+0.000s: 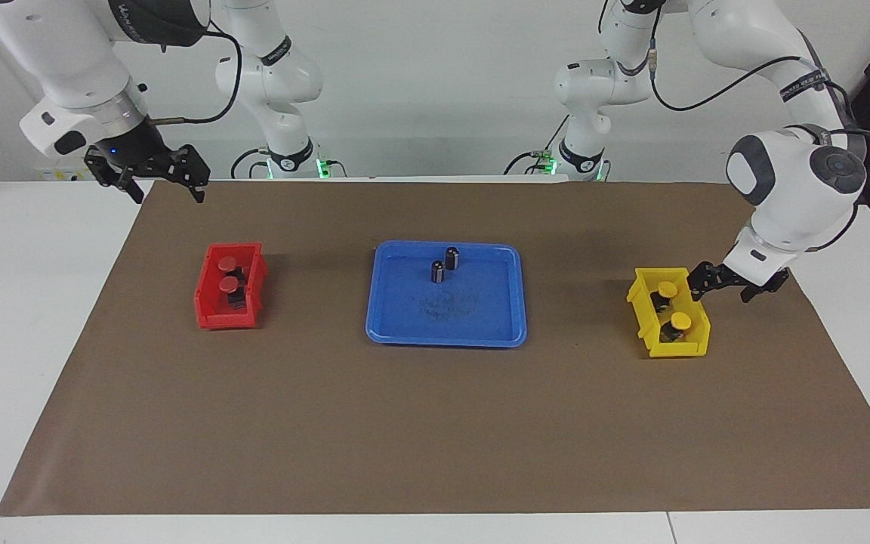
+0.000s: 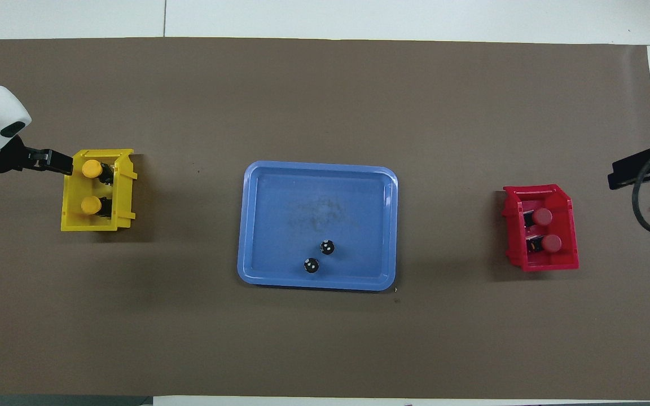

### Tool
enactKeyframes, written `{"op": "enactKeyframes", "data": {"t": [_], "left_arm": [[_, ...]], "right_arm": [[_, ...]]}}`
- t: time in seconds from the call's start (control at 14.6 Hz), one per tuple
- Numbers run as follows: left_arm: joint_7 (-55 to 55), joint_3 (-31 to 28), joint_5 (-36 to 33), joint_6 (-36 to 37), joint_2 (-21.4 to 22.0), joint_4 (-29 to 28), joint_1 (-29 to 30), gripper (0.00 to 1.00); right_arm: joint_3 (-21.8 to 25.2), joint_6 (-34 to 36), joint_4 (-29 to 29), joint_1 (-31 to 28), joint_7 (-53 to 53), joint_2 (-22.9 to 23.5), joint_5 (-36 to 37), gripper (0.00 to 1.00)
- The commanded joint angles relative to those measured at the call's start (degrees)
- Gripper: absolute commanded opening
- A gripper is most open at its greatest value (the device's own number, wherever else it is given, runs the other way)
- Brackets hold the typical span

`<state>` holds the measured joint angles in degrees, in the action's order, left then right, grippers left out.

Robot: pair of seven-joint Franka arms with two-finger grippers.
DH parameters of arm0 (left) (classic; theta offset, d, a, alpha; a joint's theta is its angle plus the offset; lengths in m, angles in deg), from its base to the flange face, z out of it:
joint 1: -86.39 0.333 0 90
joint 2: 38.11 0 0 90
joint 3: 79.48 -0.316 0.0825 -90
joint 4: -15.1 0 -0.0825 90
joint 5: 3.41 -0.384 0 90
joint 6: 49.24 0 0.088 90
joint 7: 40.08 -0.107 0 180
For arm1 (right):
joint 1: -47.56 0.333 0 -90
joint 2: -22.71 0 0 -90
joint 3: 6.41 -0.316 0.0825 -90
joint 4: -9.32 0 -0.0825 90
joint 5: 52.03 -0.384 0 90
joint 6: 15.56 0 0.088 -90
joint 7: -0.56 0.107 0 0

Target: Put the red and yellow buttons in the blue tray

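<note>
Two yellow buttons (image 1: 667, 289) (image 1: 680, 321) sit in a small yellow bin (image 1: 699, 344); they also show in the overhead view (image 2: 92, 168) (image 2: 90, 204). Two red buttons (image 1: 226, 264) (image 1: 230, 284) sit in a small red bin (image 1: 212, 317); they also show in the overhead view (image 2: 541, 216) (image 2: 551, 243). The blue tray (image 1: 473, 317) (image 2: 313, 208) lies mid-table between the bins. My left gripper (image 1: 720, 291) (image 2: 60, 162) is open and empty, low over the mat just outside the yellow bin's rim. My right gripper (image 1: 167, 193) (image 2: 621, 175) is open and empty, raised over the mat's edge beside the red bin.
Two dark cylinders with silvery tops (image 1: 452, 257) (image 1: 437, 271) stand in the tray, in the part nearer to the robots. A brown mat (image 1: 435, 438) covers the table (image 1: 20, 302).
</note>
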<state>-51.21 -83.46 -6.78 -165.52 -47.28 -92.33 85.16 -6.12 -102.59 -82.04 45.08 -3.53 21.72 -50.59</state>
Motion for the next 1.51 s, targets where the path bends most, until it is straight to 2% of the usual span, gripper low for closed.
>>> {"op": "enactKeyframes", "data": {"t": [0.0, 0.48, 0.76, 0.89, 1.1, 1.44], "left_arm": [[-0.3, -0.1, -1.4, 0.4, 0.2, -0.2, 0.0, 1.00], [-0.3, -0.1, -1.4, 0.4, 0.2, -0.2, 0.0, 1.00], [-0.3, -0.1, -1.4, 0.4, 0.2, -0.2, 0.0, 1.00], [-0.3, -0.1, -1.4, 0.4, 0.2, -0.2, 0.0, 1.00], [-0.3, -0.1, -1.4, 0.4, 0.2, -0.2, 0.0, 1.00], [-0.3, -0.1, -1.4, 0.4, 0.2, -0.2, -0.1, 1.00]], "right_arm": [[-0.2, -11.6, -14.5, -0.2, -1.5, -5.9, -0.5, 0.92], [-0.1, -24.7, -26.0, -0.3, -1.4, -1.8, -0.9, 0.74], [0.0, -34.8, -33.6, -1.7, -4.5, -1.0, -0.9, 0.74], [-0.1, -36.8, -35.3, -4.0, -5.8, 0.3, -1.0, 0.74], [-0.1, -39.3, -37.5, -3.2, -5.7, -0.1, -1.0, 0.72], [-0.1, -39.9, -37.9, -2.3, -5.5, -0.2, -1.0, 0.72]]}}
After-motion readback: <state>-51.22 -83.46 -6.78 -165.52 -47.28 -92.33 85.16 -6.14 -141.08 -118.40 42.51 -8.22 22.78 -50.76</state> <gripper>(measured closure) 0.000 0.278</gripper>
